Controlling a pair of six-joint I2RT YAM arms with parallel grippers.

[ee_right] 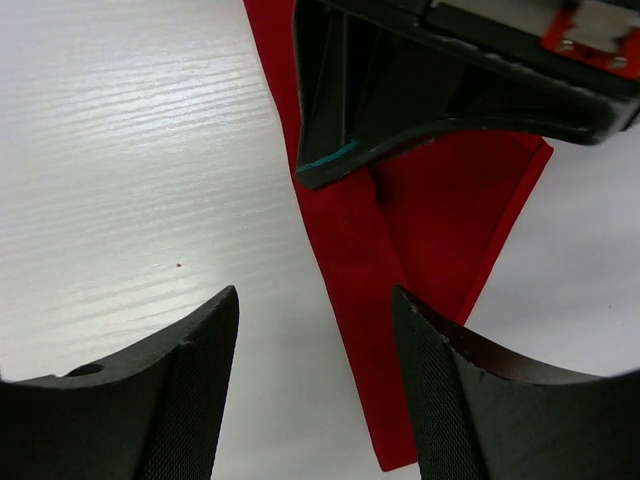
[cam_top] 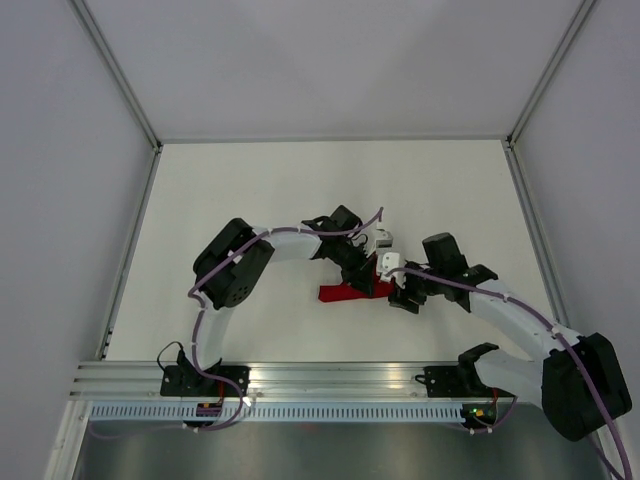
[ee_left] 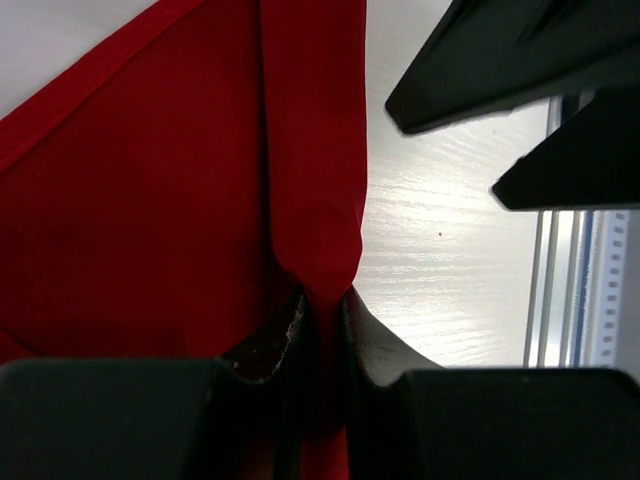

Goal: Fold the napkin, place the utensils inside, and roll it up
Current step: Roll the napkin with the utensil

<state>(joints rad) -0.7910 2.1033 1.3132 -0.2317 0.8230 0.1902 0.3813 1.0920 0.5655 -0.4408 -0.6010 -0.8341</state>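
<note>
left hand (ee_left: pixel 322 300): fingers together, clamped on a raised fold of the napkin (ee_left: pixel 150 200); the pinched ridge runs straight away from the fingertips.
right hand (ee_right: pixel 312 300): fingers apart with nothing between them, held low over the right end of the napkin, just right of the left hand; whether it touches the cloth I cannot tell.
napkin: red, folded narrow with a long strip along one side; it lies on the table near the middle, under and between the two hands, which hide most of it from above.
table (cam_top: pixel 300 190): white, wood-grained.
rail (cam_top: pixel 330 378): aluminium, along the near edge, carrying both arm bases.
</note>
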